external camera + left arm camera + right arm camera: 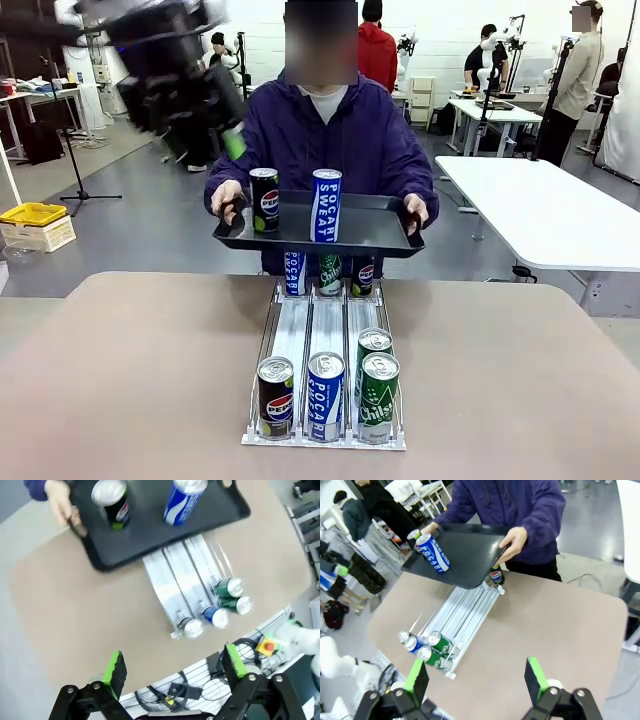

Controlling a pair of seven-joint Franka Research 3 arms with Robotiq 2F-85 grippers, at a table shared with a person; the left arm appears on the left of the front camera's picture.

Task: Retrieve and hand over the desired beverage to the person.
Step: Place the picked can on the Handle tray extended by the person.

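The person in the dark purple hooded jacket (pixel 330 130) stands at the far side of the beige table (pixel 150 380), holding a black rectangular plastic tray (pixel 380 228) with both hands above the far end of the 3-lane metal can rack (pixel 325 330). On the tray stand 1 black Pepsi can (pixel 264 200) and 1 blue Pocari Sweat can (pixel 326 205), both upright. The left gripper (pixel 175 672) hangs high, pads wide apart and empty. The right gripper (pixel 477 677) is likewise spread apart, gripping nothing.
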